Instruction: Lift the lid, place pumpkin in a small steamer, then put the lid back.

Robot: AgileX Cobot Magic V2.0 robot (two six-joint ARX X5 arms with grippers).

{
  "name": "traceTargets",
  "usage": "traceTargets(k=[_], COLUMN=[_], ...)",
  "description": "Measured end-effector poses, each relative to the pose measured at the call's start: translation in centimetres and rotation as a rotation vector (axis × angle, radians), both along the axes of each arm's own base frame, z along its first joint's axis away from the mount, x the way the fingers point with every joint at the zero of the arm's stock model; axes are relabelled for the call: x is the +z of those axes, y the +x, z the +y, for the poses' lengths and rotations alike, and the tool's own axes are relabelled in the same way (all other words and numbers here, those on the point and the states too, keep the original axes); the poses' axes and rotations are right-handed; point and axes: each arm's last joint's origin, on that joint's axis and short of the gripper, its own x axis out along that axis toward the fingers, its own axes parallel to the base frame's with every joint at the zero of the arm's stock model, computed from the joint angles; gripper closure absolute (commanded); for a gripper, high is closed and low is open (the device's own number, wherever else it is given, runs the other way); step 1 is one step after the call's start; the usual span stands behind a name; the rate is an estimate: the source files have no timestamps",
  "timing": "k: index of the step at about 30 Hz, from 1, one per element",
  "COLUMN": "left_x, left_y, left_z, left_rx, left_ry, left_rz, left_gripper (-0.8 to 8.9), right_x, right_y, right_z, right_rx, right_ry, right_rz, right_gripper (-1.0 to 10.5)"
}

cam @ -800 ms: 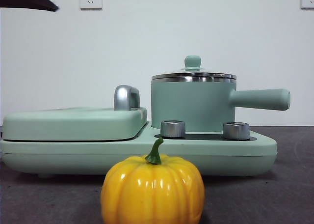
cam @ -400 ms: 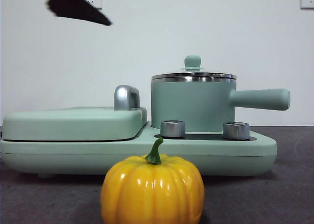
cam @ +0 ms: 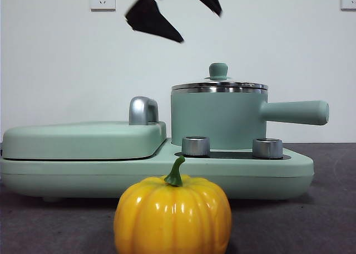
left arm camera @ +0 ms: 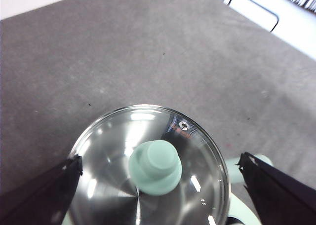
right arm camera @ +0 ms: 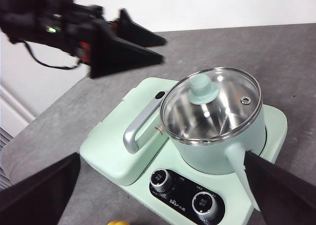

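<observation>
The lid, clear glass with a steel rim and a mint knob, sits on the small steamer, whose long handle points right. My left gripper hangs open a little above and to the left of the knob. In the left wrist view its jaws straddle the lid without touching it. The yellow pumpkin stands on the table in front of the base unit. My right gripper is open and empty, held high, looking down on the steamer and the left gripper.
The steamer stands on a wide mint base unit with two silver knobs in front. A flat mint cover with a steel handle fills the unit's left half. Dark grey table surface lies all around.
The left gripper has travelled from the top left corner rightwards and somewhat down, to just above the lid's left side. Lid, steamer and pumpkin have not moved.
</observation>
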Motion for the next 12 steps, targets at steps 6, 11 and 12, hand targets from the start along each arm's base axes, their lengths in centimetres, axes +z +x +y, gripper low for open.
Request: traceTargets(k=[6,11,12], left_x=[-2.2,-3.0,-3.2], left_y=[0.4,0.3,0.5], left_z=[-3.0,-4.1,-4.2], left_rx=[-0.005,0.032,0.034], left_ry=[0.047,0.079,0.081], left_rz=[0.004,-0.020,-0.019], left_gripper=[3.19,3.19,3.19], right_x=[0.0,0.0,0.0], right_y=[0.0,0.0,0.0], right_z=[0.0,0.0,0.0], right_rx=[0.000,0.000,0.000], right_ry=[0.000,0.000,0.000], right_rz=[0.000,0.000,0.000], right_gripper=[4.2,4.2,4.2])
